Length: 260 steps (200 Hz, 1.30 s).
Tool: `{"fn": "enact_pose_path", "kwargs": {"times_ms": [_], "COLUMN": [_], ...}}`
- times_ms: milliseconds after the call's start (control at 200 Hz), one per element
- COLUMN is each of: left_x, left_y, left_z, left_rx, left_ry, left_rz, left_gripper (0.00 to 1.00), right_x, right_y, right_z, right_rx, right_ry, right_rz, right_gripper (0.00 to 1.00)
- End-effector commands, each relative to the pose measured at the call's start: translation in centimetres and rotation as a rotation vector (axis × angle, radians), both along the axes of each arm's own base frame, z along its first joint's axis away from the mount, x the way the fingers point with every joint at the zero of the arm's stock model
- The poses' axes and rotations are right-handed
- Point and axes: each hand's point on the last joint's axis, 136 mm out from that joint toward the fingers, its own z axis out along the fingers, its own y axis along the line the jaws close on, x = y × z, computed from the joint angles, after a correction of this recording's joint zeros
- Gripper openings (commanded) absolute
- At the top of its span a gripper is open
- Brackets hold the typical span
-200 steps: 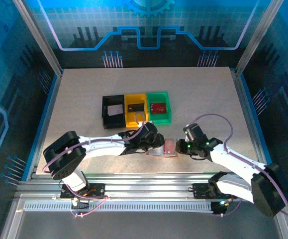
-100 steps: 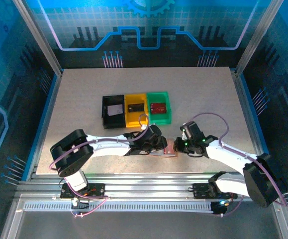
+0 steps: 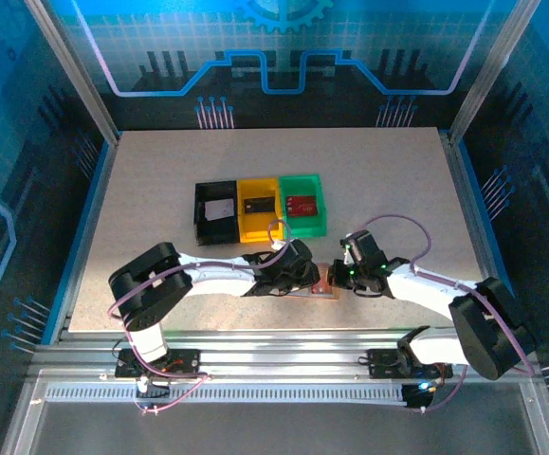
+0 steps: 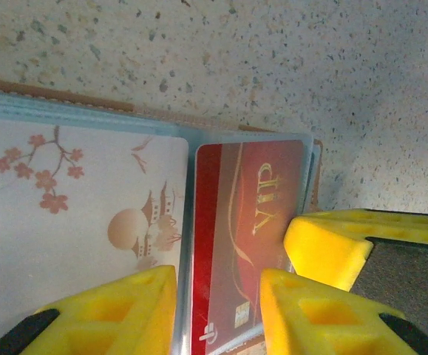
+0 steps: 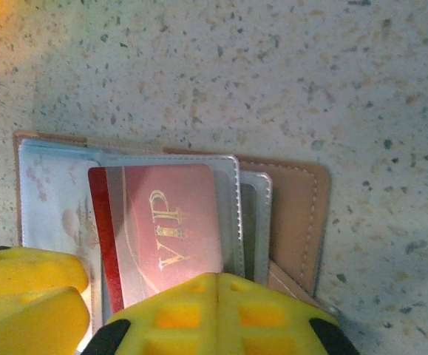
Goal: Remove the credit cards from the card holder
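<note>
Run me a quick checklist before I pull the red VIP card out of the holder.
1. Card holder lies open and flat on the table: ok.
2. Red VIP card sits in its clear sleeve, not yet out: ok.
3. Right gripper shut at the card's near edge: ok.
4. Card actually pinched in that grip: cannot tell.
5. Left gripper open over the holder: ok.
6. Left gripper pinning the holder down: cannot tell.

My left arm (image 3: 219,275) and right arm (image 3: 426,286) stretch low and inward, wrists nearly meeting in front of me, my left fingers (image 4: 110,314) held apart, my right fingers (image 5: 214,318) pressed tight together.
</note>
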Motion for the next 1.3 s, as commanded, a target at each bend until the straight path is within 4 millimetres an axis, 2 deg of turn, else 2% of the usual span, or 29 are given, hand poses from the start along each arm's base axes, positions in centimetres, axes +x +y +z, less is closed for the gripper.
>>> {"fn": "enact_pose_path", "kwargs": {"times_ms": [0, 455, 575, 840, 1296], "left_x": [0.3, 1.2, 1.5, 1.3, 1.6], "left_y": [-0.9, -0.5, -0.3, 1.0, 0.2], "left_z": [0.1, 0.2, 0.1, -0.3, -1.2], "left_rx": [-0.014, 0.006, 0.017, 0.098, 0.093], "left_ry": [-0.002, -0.045, -0.060, -0.096, -0.113], "left_rz": [0.003, 0.037, 0.042, 0.054, 0.085], "left_gripper": [0.35, 0.31, 0.27, 0.31, 0.27], "right_x": [-1.8, -2.6, -2.8, -2.9, -3.5], "right_y": [-2.2, -2.6, -2.7, -2.9, -2.5], "right_z": [-3.0, -4.0, -4.0, -3.4, -3.5], "right_rx": [-0.075, -0.088, -0.087, -0.087, -0.060], "right_ry": [0.088, 0.118, 0.119, 0.114, 0.123], "right_rz": [-0.041, -0.047, -0.050, -0.053, -0.039], "right_gripper": [0.00, 0.00, 0.00, 0.00, 0.00]}}
